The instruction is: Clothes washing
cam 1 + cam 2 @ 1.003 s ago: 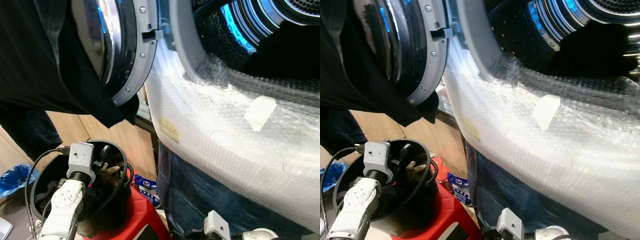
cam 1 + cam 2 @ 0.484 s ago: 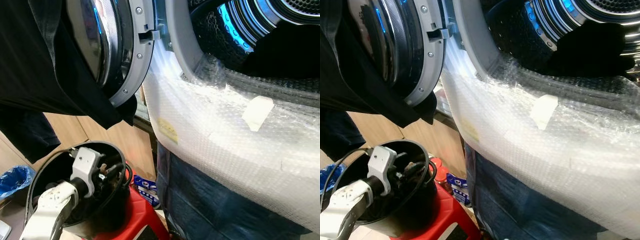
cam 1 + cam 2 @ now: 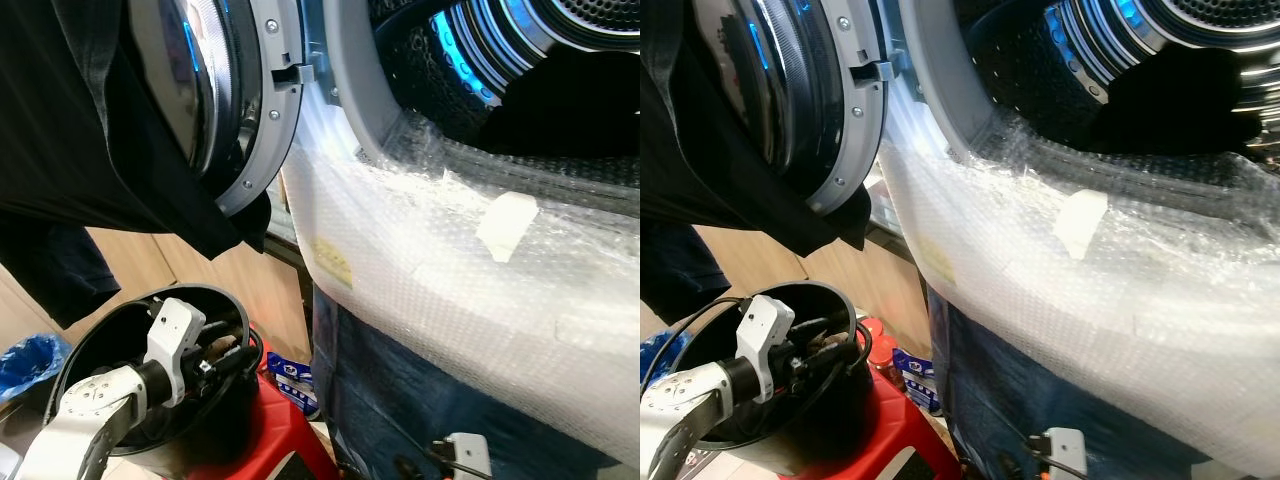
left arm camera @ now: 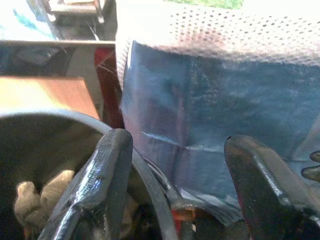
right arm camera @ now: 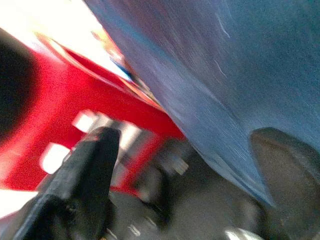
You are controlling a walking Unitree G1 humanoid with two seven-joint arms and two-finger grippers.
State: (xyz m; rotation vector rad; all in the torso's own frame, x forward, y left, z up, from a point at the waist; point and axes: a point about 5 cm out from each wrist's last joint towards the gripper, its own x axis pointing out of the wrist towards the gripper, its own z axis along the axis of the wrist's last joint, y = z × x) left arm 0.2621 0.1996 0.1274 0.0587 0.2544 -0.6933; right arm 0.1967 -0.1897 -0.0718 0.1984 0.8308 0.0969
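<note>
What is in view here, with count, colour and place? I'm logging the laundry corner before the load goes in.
Round washing machine door: one, grey-rimmed, open, upper left.
Dark garment: one, black, draped over the door.
Bubble-wrapped machine front: one, white, centre and right.
Blue protective film: one sheet, below the wrap.
Drum opening: one, dark, blue-lit, top right.
Black bucket: one, lower left, clothes inside.
Red plastic stool: one, under the bucket.
Blue bag: one, far left.
Left gripper: open, at the bucket rim.
Right gripper: open, low beside the film.
</note>
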